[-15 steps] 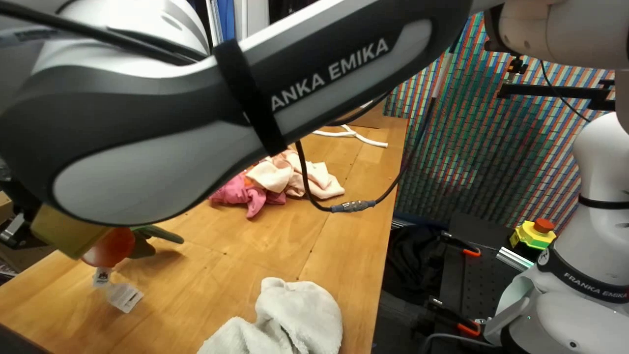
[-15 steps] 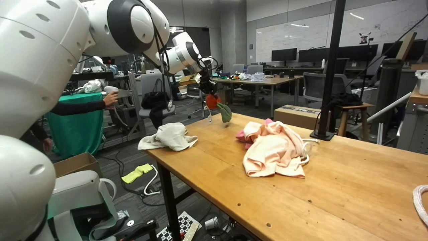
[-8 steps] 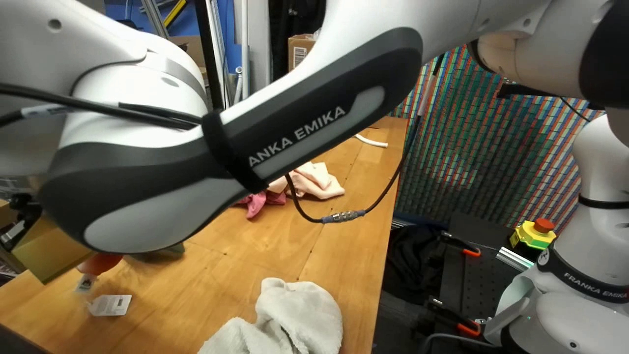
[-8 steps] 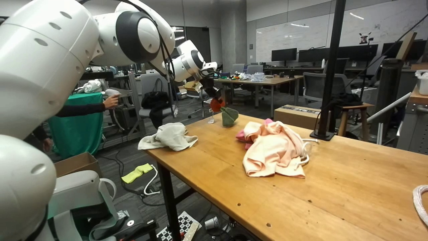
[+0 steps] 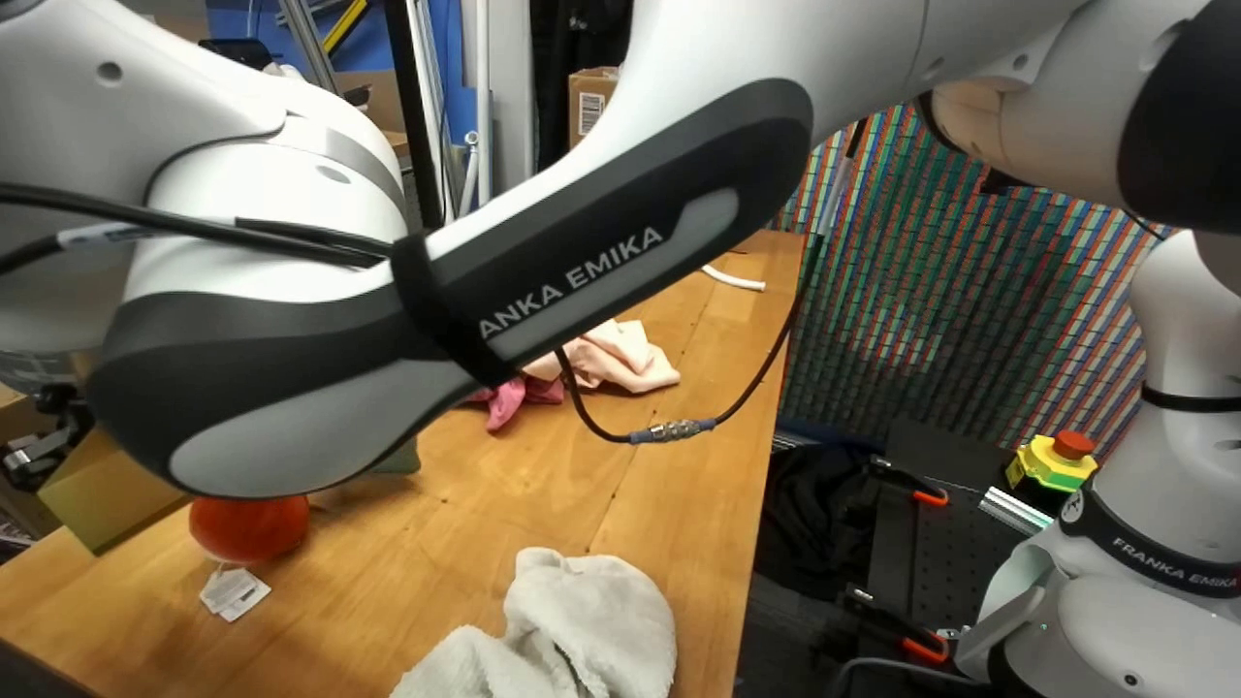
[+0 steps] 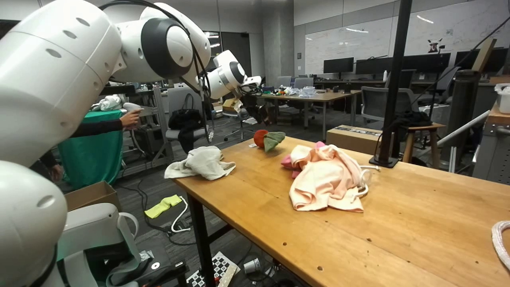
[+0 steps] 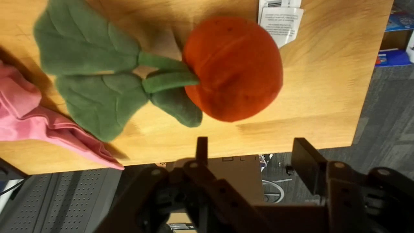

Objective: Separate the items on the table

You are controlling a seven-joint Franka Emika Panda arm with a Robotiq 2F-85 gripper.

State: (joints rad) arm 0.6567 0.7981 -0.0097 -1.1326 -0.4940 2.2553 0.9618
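On the grey floor (image 7: 388, 129) stands a long brown wooden table (image 6: 422, 239). The big black and white robot arm (image 5: 620, 237) reaches over it in both exterior views. A brown box (image 6: 354, 137) shows past the long edge farther from the arm's base (image 5: 1134, 606). A peach cloth (image 6: 322, 183) lies rumpled between the two long edges, away from the short end that shows. The white towel (image 6: 205, 163) is rumpled too, and it sits at the corner where the short end meets the long edge nearer the base. The red ball toy (image 7: 233, 68) with green leaves (image 7: 87, 42) lies near the other corner of that short end. Its ball is on the short end's side, and its leaves lie toward the cloths. A pink cloth (image 7: 29, 113) peeks out from behind the peach cloth, and in the wrist view one thin tip of it gets to the far long edge. The gripper (image 7: 253, 147) hangs above the toy, near it but apart, with its two fingers (image 7: 307, 163) spread apart. A white rope (image 6: 362, 192) lies against the side of the peach cloth, and a second white rope (image 6: 498, 239) shows farther down the table. A small white tag (image 7: 281, 24) lies just beside the ball.
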